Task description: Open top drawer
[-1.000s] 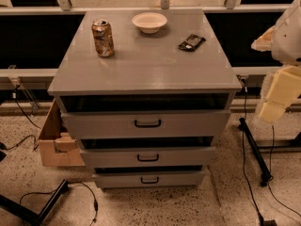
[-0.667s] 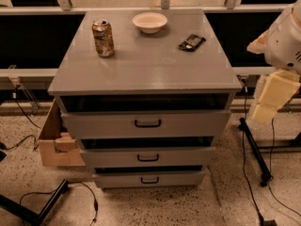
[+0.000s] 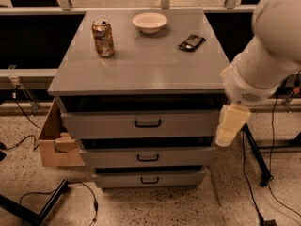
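Note:
The grey cabinet has three drawers stacked. The top drawer is the widest and tallest-fronted, with one black loop handle at its centre. A dark gap shows above its front, and its inside is hidden. Two narrower drawers sit below with like handles. My gripper is cream-coloured and hangs from the white arm at the right end of the top drawer's front. It is well to the right of the handle and holds nothing I can see.
On the cabinet top stand a soda can, a white bowl and a flat black object. A cardboard box sits left of the cabinet. Cables and a black stand leg lie on the floor.
The arm has swung left and down, bringing the gripper from off to the right up against the right end of the top drawer's front. The drawers have not moved.

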